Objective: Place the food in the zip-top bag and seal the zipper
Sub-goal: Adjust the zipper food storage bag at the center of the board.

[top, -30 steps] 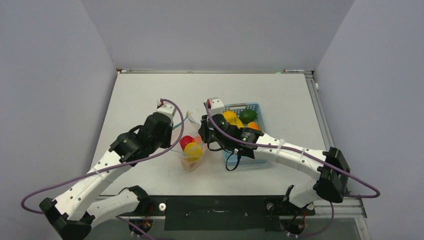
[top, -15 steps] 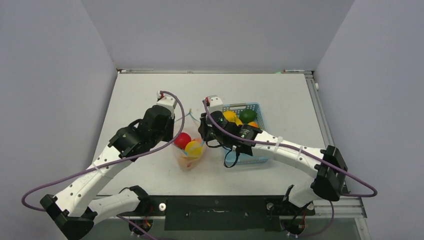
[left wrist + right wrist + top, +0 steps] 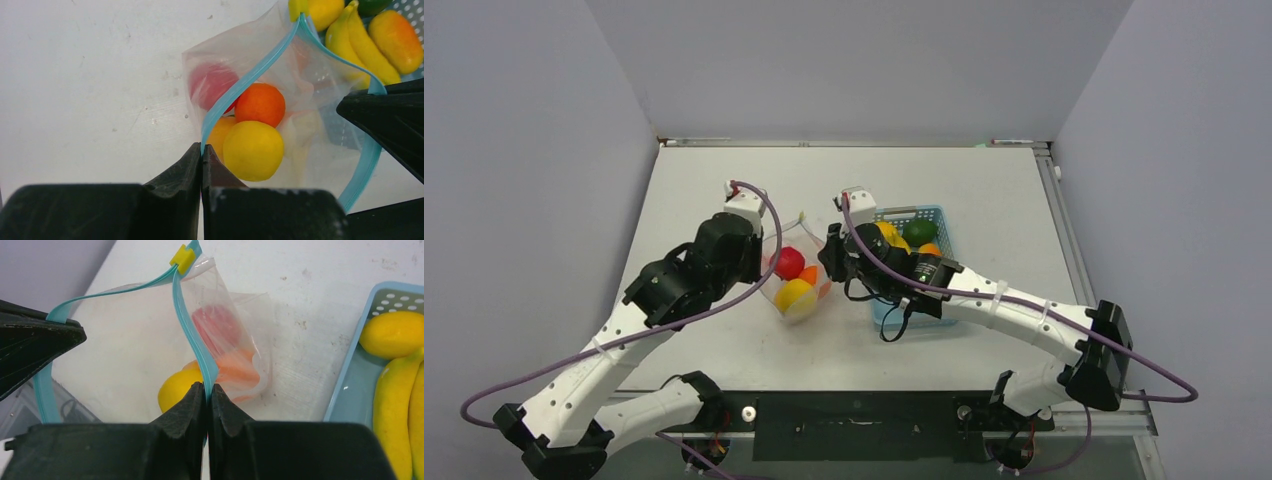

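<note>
**Cropped and veiled items**

Left wrist view: you get only a sliver of the lime [image 3: 371,4] at the top edge; the red apple [image 3: 211,82] reads hazy through the zip-top bag [image 3: 305,137] film. Right wrist view: bananas [image 3: 393,415] and basket [image 3: 346,389] run off the right edge.

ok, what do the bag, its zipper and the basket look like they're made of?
bag: thin clear plastic film, probably polyethylene; see-through, crinkled, soft glare.
zipper: thicker teal plastic strip, fairly matte, bending in smooth curves. Its yellow slider looks like hard plastic.
basket: rigid light-blue moulded plastic, with a perforated wall and a slight sheen.
</note>
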Controlling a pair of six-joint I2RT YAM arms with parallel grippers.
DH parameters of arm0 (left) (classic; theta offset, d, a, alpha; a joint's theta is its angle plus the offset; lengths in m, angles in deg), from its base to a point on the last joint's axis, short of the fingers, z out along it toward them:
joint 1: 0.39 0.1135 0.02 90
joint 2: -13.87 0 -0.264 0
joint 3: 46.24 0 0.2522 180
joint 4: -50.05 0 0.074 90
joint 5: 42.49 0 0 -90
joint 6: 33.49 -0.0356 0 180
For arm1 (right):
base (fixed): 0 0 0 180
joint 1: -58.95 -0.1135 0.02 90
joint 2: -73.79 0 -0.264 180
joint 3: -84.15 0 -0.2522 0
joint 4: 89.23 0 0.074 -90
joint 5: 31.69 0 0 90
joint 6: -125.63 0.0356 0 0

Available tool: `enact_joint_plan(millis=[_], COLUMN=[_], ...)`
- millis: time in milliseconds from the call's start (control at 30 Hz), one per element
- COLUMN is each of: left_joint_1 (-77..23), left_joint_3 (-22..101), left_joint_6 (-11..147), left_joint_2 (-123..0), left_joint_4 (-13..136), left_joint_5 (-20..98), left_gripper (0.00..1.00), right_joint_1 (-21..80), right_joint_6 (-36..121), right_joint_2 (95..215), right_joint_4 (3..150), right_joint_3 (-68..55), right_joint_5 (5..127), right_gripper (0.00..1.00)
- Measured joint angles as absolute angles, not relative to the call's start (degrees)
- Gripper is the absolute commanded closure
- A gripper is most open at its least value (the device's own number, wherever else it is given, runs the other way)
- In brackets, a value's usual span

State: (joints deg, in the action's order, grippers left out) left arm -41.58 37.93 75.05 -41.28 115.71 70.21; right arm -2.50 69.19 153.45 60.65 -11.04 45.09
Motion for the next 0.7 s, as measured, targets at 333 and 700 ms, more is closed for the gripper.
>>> enact_joint_plan(millis=[333,700], left_joint_1=[-41.6,-41.5], left_joint_3=[28.2,37.1], left_joint_6=[75.4,74.3], left_joint_2=[-45.1,-42.8], left_joint_4=[114.1,114.4], left_joint_5=[70.2,69.8], left_gripper=[1.00,1.00], right_joint_1=[-2.5,-2.5], right_joint_6=[69.7,69.2], right_joint_2=[158.7,157.0], right_joint_4=[60.5,60.2], right_joint_3=[-15.6,-13.8], right_joint_5=[45.1,45.1], right_gripper=[0.95,0.95])
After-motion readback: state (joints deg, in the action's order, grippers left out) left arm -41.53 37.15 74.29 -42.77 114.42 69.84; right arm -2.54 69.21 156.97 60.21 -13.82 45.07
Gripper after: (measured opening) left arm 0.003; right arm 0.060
